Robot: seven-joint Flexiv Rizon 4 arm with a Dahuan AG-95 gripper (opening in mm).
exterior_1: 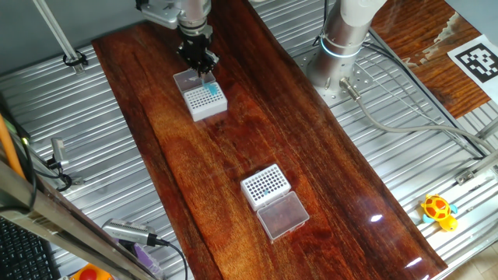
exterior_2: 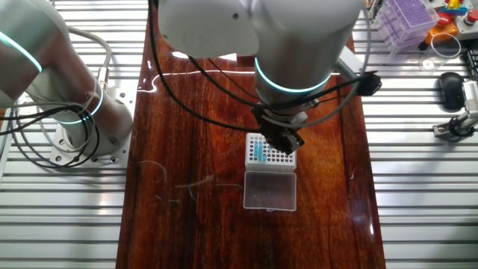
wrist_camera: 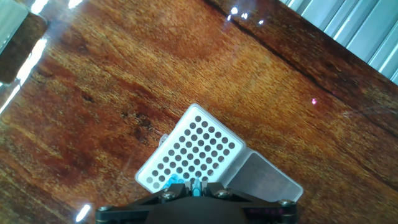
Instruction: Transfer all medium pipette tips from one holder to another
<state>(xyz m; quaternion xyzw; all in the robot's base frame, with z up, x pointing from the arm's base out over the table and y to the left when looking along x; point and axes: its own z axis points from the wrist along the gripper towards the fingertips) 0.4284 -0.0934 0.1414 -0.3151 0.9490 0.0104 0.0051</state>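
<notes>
**Gripper over the far rack of blue tips**

We found the gripper (exterior_1: pixel 204 68) poised directly above a white tip rack (exterior_1: pixel 205 98) on the dark wooden table (exterior_1: pixel 233 148). Just beneath the fingertips, in that rack, stood a small cluster of medium pipette tips (exterior_1: pixel 211 91), showing as teal-blue dots along one edge of the hole grid. In the other fixed view the same cluster (exterior_2: pixel 260 152) formed a short blue column at the rack's (exterior_2: pixel 270 152) edge, beside the dark fingers (exterior_2: pixel 286 139), and the rack's clear hinged lid (exterior_2: pixel 269 190) lay open flat against it.

From the hand view we saw the rack (wrist_camera: pixel 189 153) right under the fingers, most of its holes vacant, with a sliver of blue tips (wrist_camera: pixel 185 182) at the bottom edge where the gripper body (wrist_camera: pixel 198 200) cut them off. The open lid (wrist_camera: pixel 268 178) lay to one side of the fingers.

We could not tell whether the fingers were closed on nothing or pinching a tip; the views did not resolve the gap between them.

Well away from the fingers, a second white rack (exterior_1: pixel 265 185) sat on the table with a single blue tip (exterior_1: pixel 267 192) in it and its own clear lid (exterior_1: pixel 283 215) open beside it.
</notes>
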